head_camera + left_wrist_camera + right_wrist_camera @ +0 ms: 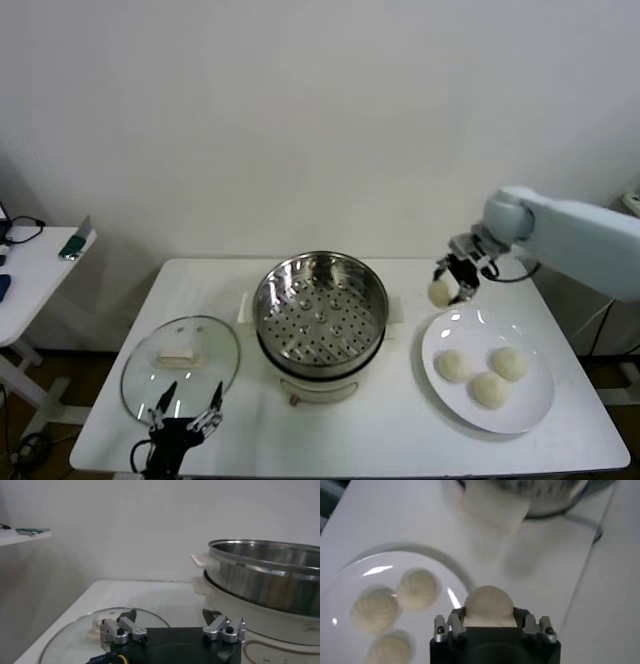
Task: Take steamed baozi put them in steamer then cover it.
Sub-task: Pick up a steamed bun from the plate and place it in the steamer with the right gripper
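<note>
Four small, round, pleated cream-white dough buns are seen. One held bun (441, 292) is clamped between the fingers of the right gripper (455, 278), lifted clear of the table at about 2 o'clock from the steamer, over the far-left rim of the plate; in the right wrist view the same bun (489, 606) sits squeezed between the closed fingers (456, 625). The three other buns (485, 374) lie close together on the flat round white plate (530, 405), at 3 to 4 o'clock from the steamer.

At the near edge, at 7 o'clock, the left gripper (186, 414) is parked with its fingers spread wide and nothing between them, over the near rim of the round clear glass lid (215, 345) with metal rim and small cream-white rectangular handle (177, 357), which lies flat at 8 o'clock.

The surface is a white rectangular table (400, 440), set against a plain white wall (300, 120). A second white side table (35, 270) stands at 10 o'clock.

At the centre stands the round shiny stainless-steel steamer (320, 305) on a cream-white base; only its bare perforated tray (318, 322) is seen inside.
</note>
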You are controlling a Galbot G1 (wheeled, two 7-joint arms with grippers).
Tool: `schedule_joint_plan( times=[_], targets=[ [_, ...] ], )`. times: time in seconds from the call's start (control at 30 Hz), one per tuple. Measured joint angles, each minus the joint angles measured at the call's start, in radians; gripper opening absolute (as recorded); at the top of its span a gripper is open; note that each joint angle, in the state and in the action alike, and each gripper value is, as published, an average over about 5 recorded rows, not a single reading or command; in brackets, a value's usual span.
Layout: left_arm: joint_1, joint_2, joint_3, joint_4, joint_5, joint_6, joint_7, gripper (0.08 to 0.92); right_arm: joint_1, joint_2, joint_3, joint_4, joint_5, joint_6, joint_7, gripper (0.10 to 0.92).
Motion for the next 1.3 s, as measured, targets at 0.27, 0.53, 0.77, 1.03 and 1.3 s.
schedule_joint_plan(
  times=[0.27,0.53,0.77,1.03,1.3],
  targets=[
    [0.003,0.007,-0.002,-0.011,-0.007,0.001,-0.001,0.823,0.158,0.150,-0.034,0.075,-0.022,0.218,0.005,0.647],
    [0.004,0.013,-0.006,-0.019,-0.014,0.002,-0.001,0.823,0.145,0.290,-0.010,0.057,-0.140,0.373,0.040,0.645],
    [0.012,0.021,-0.005,-0.027,-0.013,0.002,0.000,0.823,0.055,0.389,0.025,-0.027,-0.276,0.458,0.066,0.648],
    [0.016,0.023,-0.007,-0.026,-0.014,0.000,-0.001,0.823,-0.047,0.456,0.053,-0.124,-0.391,0.505,0.081,0.645],
    [0.014,0.023,-0.007,-0.021,-0.013,-0.004,-0.001,0.823,-0.123,0.509,0.084,-0.220,-0.454,0.535,0.105,0.645]
  ],
)
